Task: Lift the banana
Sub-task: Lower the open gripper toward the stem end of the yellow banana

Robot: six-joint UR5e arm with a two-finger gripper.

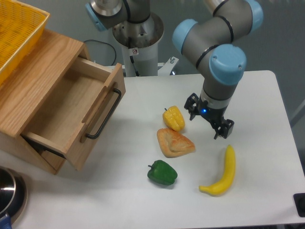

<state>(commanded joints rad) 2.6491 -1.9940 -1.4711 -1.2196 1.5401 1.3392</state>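
Note:
The banana [224,173] lies on the white table [267,105] at the front right, long and curved, its tip pointing up toward the arm. My gripper [208,121] hangs above the table just up and left of the banana's upper tip. Its two black fingers [223,129] stand apart with nothing between them. It does not touch the banana.
A yellow bell pepper [174,118], a piece of bread [174,142] and a green bell pepper [162,172] lie left of the banana. A wooden box with an open drawer [71,109] fills the left side, with a yellow basket [19,28] on top. A dark pot [9,195] sits at the front-left corner.

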